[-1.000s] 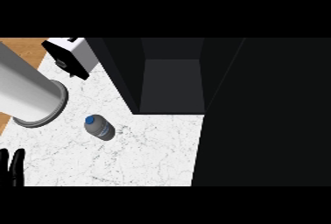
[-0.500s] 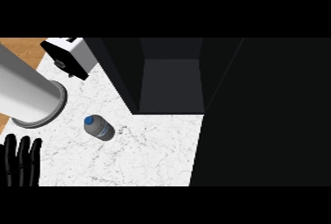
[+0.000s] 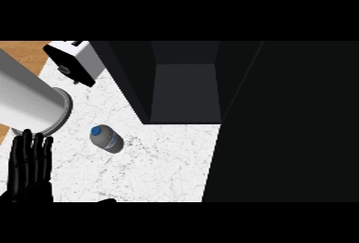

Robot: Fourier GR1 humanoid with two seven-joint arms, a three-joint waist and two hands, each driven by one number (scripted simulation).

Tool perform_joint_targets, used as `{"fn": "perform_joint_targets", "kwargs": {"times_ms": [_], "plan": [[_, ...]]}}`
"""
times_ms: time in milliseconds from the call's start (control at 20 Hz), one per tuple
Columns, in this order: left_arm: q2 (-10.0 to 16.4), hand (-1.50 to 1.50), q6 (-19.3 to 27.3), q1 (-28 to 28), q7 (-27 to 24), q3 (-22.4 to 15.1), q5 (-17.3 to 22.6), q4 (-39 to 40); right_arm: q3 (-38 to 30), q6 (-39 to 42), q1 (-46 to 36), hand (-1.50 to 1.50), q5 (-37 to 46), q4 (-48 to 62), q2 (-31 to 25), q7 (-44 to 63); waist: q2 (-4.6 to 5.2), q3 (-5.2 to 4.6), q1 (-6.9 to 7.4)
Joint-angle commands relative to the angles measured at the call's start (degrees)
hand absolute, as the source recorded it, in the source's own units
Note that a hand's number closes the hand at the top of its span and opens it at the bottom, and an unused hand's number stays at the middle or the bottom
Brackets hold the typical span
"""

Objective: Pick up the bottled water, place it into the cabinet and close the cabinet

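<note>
Lining up grab on bottle [image 3: 107,138], sitting near middle of visible counter by grey cylinder [image 3: 28,102]. Holding left hand [image 3: 28,166] open, fingers straight, at bottom-left corner, apart from bottle. Better to wrap body from side w/o clipping cylinder. Cabinet [image 3: 186,90] already open.

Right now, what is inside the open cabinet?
Inside the cabinet only dark grey walls show; the bottled water lies outside on the counter. A black panel hides its right part.
</note>
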Motion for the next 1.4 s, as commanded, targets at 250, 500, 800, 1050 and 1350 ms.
{"fn": "perform_joint_targets", "kwargs": {"times_ms": [250,500,800,1050,1350], "plan": [[1.3,-1.5,-2.8,-4.5,-3.3,6.5,4.3,13.5,2.0,-1.9,0.0,-1.5,5.9,-4.4,-1.8,1.3,-0.02,0.02,-0.03],[0.2,-1.5,-5.3,-7.6,-10.6,9.5,7.1,26.3,-4.0,-1.0,-1.6,-1.5,0.2,-4.7,-4.2,3.1,0.1,0.03,0.07],[4.0,-1.5,-10.7,-14.5,-13.5,14.8,11.1,38.6,0.1,-3.2,-3.8,-1.5,3.8,-3.8,-3.3,4.6,0.07,0.01,0.03],[1.4,-1.5,-10.2,-19.1,-24.2,17.1,10.6,53.1,4.4,-5.0,1.3,-1.5,7.2,-9.7,-5.6,5.9,-0.03,-0.05,-0.64],[3.7,-1.5,-14.7,-24.6,-29.0,20.2,12.9,62.3,1.5,-5.8,-4.5,-1.5,5.3,-7.2,-5.2,7.6,0.07,-0.03,-0.15]]}}
